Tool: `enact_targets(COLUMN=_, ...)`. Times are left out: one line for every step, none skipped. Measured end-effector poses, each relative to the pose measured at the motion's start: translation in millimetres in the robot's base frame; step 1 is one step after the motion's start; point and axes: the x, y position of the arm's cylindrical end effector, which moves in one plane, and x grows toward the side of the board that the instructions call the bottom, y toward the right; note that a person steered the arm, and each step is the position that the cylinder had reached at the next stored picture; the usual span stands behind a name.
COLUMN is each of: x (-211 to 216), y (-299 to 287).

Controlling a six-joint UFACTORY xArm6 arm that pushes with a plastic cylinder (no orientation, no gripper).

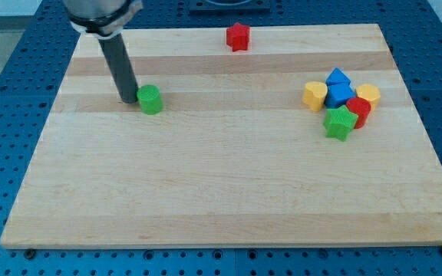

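My tip [128,100] rests on the wooden board [206,184] in the view's upper left, just left of a green cylinder block [150,100] and touching or almost touching it. A red star block [238,36] sits alone near the top edge. At the view's right a cluster holds a yellow heart block [315,95], a blue block [338,87], a yellow block [368,94], a red block [359,109] and a green star block [340,122].
The board lies on a blue perforated table [6,92]. The arm's dark body [102,14] hangs over the board's top left corner.
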Motion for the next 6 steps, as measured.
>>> enact_targets(x=12.1, y=27.2)
enact_targets(x=19.1, y=56.7)
enact_targets(x=31.2, y=81.6)
enact_targets(x=48.8, y=98.5)
enact_targets(x=58.1, y=115.7)
enact_targets(x=56.9, y=137.4)
